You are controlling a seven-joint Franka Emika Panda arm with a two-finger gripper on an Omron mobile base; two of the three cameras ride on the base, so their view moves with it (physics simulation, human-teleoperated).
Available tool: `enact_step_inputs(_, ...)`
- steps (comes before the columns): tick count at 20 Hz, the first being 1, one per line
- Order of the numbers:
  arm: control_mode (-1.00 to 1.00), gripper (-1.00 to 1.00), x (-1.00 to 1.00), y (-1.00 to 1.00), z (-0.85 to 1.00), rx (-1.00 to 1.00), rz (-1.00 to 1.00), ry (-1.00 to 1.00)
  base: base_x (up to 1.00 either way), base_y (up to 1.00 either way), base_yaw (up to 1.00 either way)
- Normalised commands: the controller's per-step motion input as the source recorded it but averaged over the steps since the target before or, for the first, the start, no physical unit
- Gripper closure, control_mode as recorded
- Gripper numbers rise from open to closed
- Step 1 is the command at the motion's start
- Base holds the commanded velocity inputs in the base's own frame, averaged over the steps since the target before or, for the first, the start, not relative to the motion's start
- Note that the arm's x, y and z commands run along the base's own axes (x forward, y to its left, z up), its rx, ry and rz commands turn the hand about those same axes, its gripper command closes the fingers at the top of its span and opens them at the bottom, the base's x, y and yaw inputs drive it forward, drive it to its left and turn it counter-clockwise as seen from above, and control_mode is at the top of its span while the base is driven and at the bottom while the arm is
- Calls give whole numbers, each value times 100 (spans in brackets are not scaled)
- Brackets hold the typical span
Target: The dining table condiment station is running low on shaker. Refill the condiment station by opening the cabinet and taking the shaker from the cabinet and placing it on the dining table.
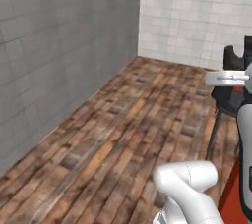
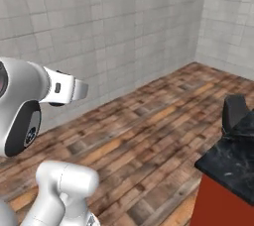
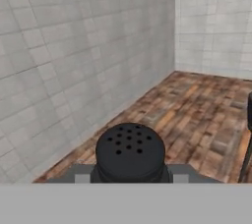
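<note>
Grey tiled wall ahead and to one side, white tiled wall meeting it at the corner, wood plank floor below. Right base view: corner of the counter, black marble top over red front, with a black stool just beside it. My hand is closed on the shaker: black domed cap with holes faces the hand camera, fingers at either side of its body. Shaker is carried in the air, apart from the counter.
</note>
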Motion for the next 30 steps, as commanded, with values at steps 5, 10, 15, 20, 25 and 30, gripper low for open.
enact_step_inputs(5, 100, 100, 0, 0, 0, 0, 0, 0, 85, 0, -44)
enact_step_inputs(10, 100, 100, 0, 0, 0, 0, 0, 0, 84, 4, -44)
enact_step_inputs(15, 100, 100, 0, 0, 0, 0, 0, 0, 79, 10, -44)
enact_step_inputs(20, 100, 100, 0, 0, 0, 0, 0, 0, 68, 16, -43)
enact_step_inputs(25, 100, 100, 0, 0, 0, 0, 0, 0, 58, 17, -43)
enact_step_inputs(30, 100, 100, 0, 0, 0, 0, 0, 0, 61, 16, -44)
